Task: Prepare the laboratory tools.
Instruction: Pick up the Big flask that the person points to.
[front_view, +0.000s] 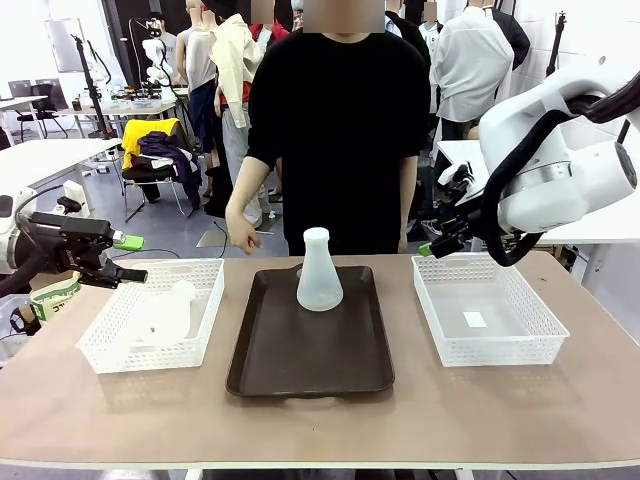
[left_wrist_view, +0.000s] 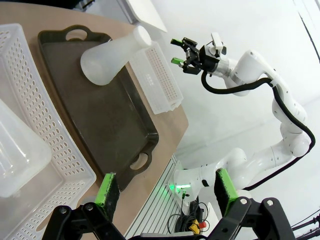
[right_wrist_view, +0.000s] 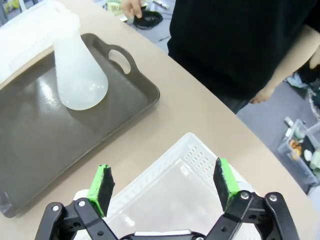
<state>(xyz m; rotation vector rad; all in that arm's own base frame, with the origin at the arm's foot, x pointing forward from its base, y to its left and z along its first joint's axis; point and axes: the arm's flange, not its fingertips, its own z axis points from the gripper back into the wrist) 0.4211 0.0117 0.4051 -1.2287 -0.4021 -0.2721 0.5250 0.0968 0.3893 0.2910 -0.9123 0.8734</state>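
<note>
Two flasks: upright flask (front_view: 319, 272) stands on the far half of the tray (front_view: 300, 365), mid-tabletop (front_view: 500, 410); other flask (front_view: 165, 312) lies on its side in the left basket (front_view: 100, 350). Left tool (front_view: 132, 258) hangs wide open just left of that basket; right tool (right_wrist_view: 162, 171) gapes wide, empty, by the far edge of the right basket (front_view: 430, 300)

Beyond the tan wooden surface (front_view: 320, 420) lies a pale grey floor (front_view: 165, 232). Off the surface's far-left corner stands a white table (front_view: 50, 152), with a black office chair (front_view: 150, 172) draped in yellow and dark clothing beside it. Farther back is a cluttered worktable (front_view: 140, 100). Behind the surface's right end is a second white table (front_view: 458, 152). The light is bright and even.
</note>
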